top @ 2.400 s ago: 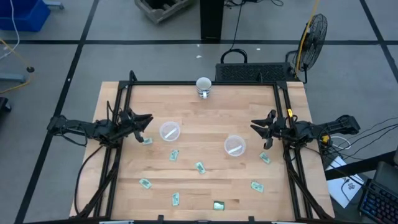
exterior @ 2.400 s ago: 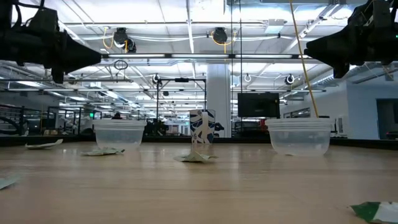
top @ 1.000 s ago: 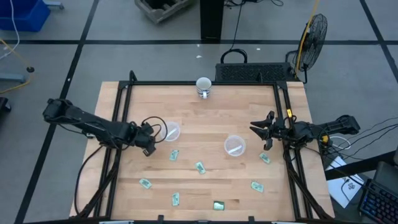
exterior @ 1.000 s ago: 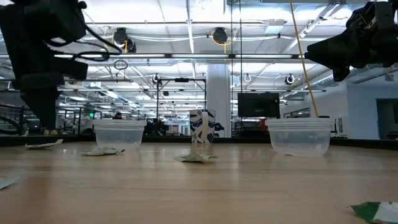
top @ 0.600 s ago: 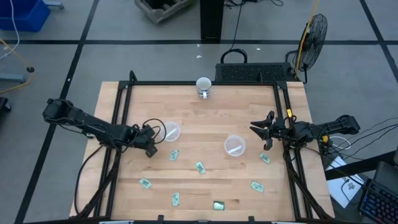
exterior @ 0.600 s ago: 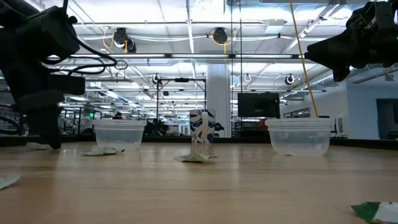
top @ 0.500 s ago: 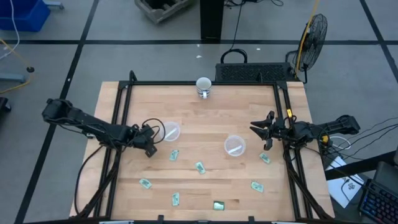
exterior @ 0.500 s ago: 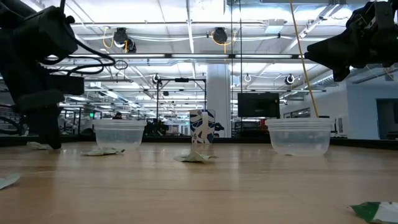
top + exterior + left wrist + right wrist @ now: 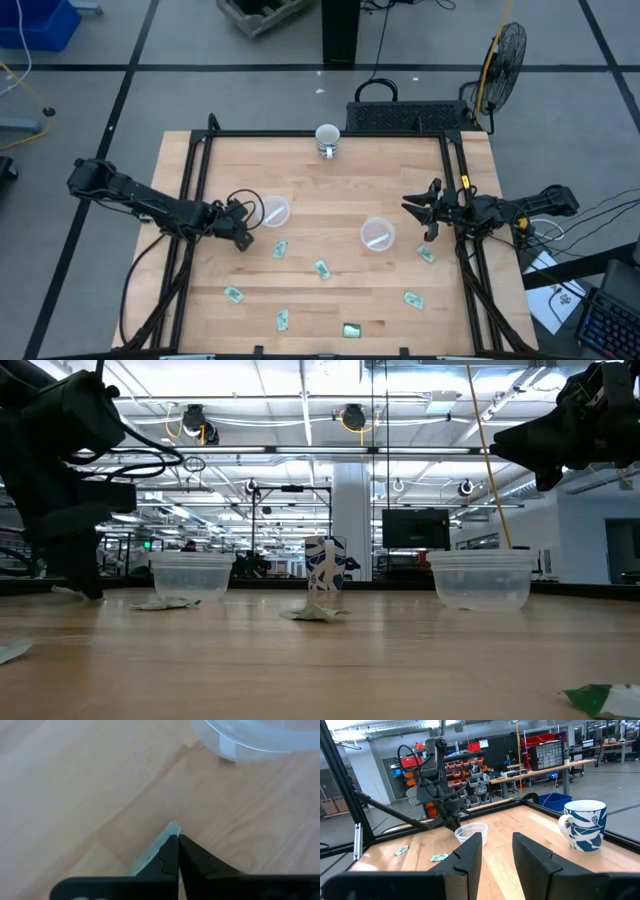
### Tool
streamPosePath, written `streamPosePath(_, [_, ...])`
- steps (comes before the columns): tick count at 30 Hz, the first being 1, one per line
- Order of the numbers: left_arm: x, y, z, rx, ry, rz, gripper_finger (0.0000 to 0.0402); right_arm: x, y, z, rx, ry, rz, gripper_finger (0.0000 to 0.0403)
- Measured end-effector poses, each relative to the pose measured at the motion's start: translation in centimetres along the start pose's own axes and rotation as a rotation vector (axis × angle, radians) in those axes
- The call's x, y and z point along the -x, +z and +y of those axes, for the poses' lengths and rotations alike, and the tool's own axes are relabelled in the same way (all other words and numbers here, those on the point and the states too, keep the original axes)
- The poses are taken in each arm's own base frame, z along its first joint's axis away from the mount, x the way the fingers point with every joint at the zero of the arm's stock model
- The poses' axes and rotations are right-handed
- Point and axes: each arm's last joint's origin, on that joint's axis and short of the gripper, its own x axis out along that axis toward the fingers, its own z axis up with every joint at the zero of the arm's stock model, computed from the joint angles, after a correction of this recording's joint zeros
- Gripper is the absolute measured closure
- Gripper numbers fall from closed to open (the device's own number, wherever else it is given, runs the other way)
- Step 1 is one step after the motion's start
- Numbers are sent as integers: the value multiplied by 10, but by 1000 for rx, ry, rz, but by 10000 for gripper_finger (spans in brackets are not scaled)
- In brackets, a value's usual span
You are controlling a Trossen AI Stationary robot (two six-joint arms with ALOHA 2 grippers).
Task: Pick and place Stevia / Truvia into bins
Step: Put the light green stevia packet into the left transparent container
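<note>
Left gripper (image 9: pixel 178 851) down on table beside left clear cup (image 9: pixel 272 211), fingers pressed together, apparently pinching a Stevia sachet (image 9: pixel 152 854). Right gripper (image 9: pixel 420 210) spread, hovering beyond right clear cup (image 9: pixel 377 234).

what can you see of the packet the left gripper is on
Only a sliver of the packet shows in the left wrist view: a thin, flat, pale green paper edge with one corner poking out past the left gripper, whose dark fingers are shut on it. It lies low against the wooden table, just short of a clear plastic cup. In the high view the gripper covers it.
</note>
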Motion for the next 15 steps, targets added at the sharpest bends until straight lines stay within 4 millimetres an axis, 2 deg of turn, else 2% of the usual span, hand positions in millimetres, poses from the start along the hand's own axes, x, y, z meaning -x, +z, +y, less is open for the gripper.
streamPosePath(3, [9,6,-5,29,-32,-9,397,0,0,0,0,-1,0,298])
streamPosePath(8, [39,26,-23,45,-123,-92,398,0,0,0,0,0,0,298])
streamPosePath(15, [84,57,-48,29,-173,-343,399,0,3,1,-17,5,-33,298])
